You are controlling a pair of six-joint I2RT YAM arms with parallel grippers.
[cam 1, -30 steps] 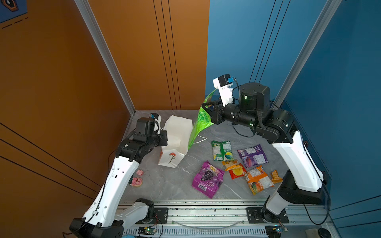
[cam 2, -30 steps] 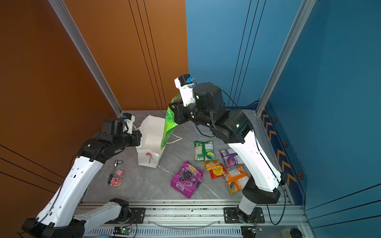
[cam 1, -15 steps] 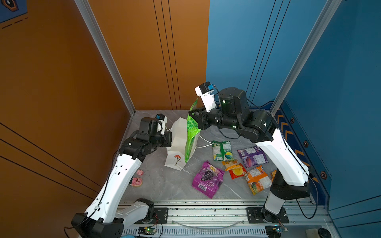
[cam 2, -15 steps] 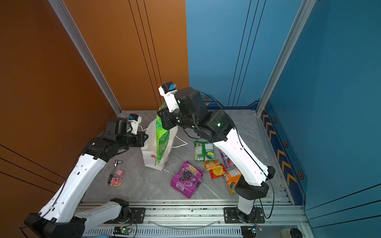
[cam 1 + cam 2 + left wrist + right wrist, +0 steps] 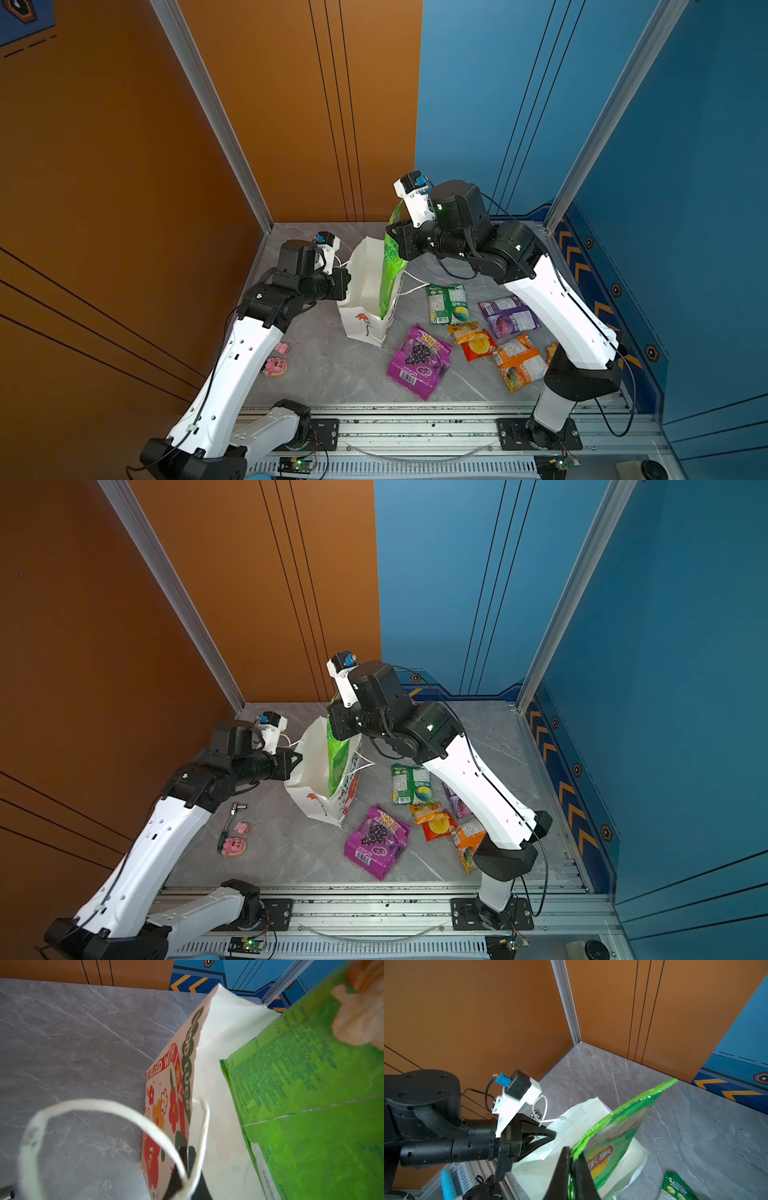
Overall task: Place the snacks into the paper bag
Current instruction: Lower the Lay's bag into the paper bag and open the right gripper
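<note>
Right wrist view showed the right tool point(image 5: 572, 1154) clamped on the green chip packet point(image 5: 612, 1140), its lower end inside the open paper bag point(image 5: 571, 1118) at lower centre; the left tool point(image 5: 553, 1134) pinched the bag's rim. Other snacks point(image 5: 419, 361) lay on the bench point(image 5: 332, 374), right of the bag.

Table: grey marbled top point(image 5: 332, 374).
Middle: paper bag point(image 5: 362, 322) on its base, leaning.
Right side: green-white packet point(image 5: 446, 303), small purple packet point(image 5: 509, 318), red packet point(image 5: 478, 345) and orange packet point(image 5: 519, 365), flat and clustered.
Front: purple grape packet point(image 5: 417, 359) flat, near the bag.
Left side: two pink toys point(image 5: 276, 366).
</note>
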